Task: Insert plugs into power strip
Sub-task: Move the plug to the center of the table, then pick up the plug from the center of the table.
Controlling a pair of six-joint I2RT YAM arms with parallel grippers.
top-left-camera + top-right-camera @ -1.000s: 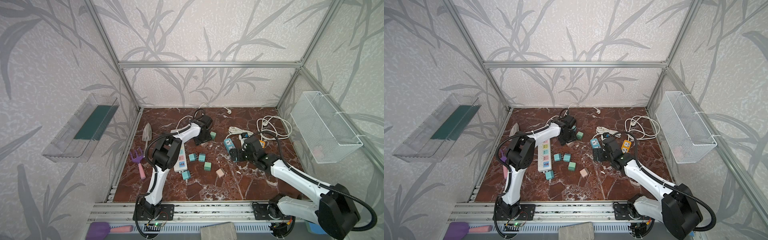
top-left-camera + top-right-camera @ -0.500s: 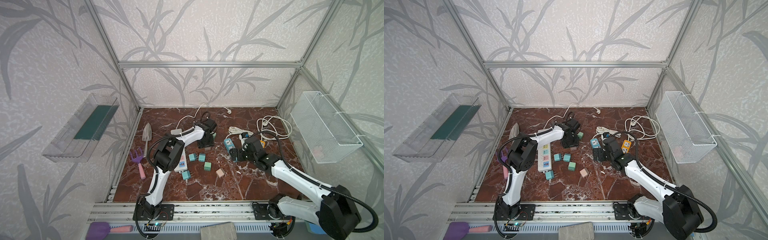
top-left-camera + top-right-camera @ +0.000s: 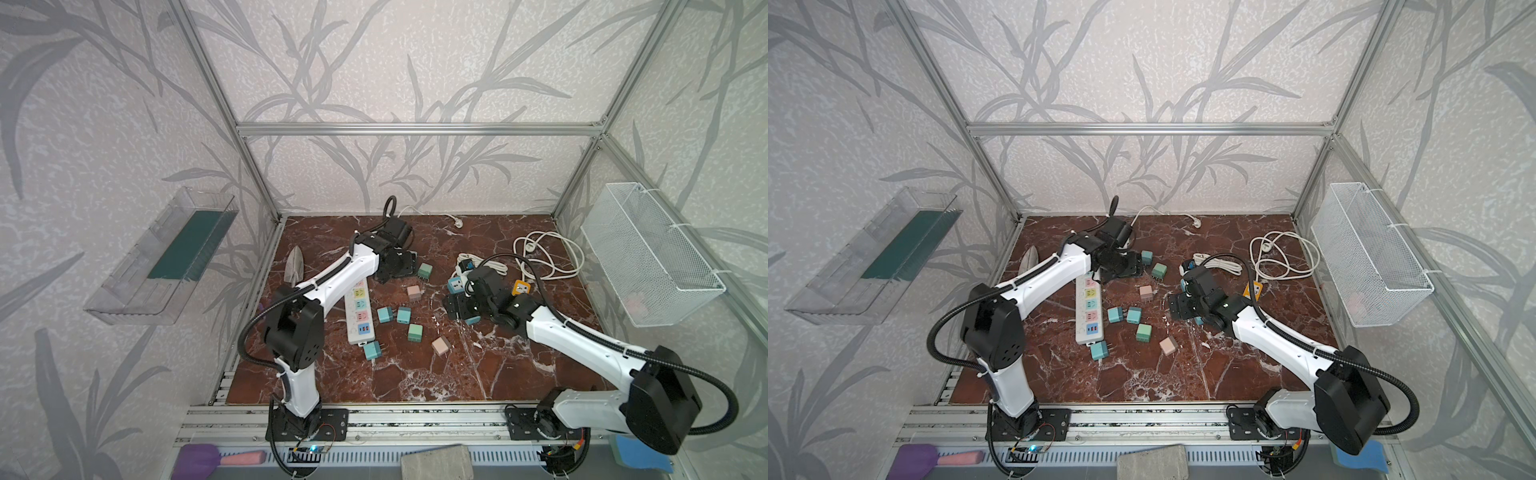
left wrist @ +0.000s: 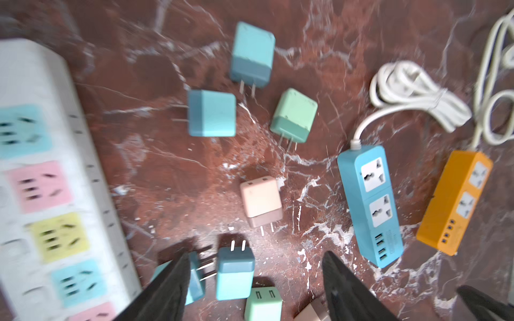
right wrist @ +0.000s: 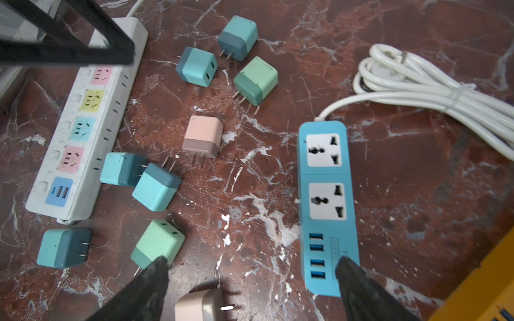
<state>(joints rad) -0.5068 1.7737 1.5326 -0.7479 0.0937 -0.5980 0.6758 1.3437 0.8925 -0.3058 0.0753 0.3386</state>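
1. Your white power strip (image 3: 360, 311) lies flat on the marble tabletop (image 3: 415, 374) beside the left arm. The right wrist view shows its pink, yellow and teal sockets sharply; the left wrist view blurs them.
2. Your blue power strip (image 5: 325, 200) shows two sockets and four USB ports in both wrist views. In both top views the right arm hides most of it.
3. Your left gripper (image 4: 256, 255) is spread and pinches nothing, above a teal plug (image 4: 235, 273). Your right gripper (image 5: 253, 259) is spread too, empty, over a pink plug (image 5: 199, 305).
4. The plugs (image 5: 157, 186) are small two-tone cubes in teal, green and pale pink, each with two thin prongs. They lie loose on the marble between the two strips. Only the wrist views show their USB slots.
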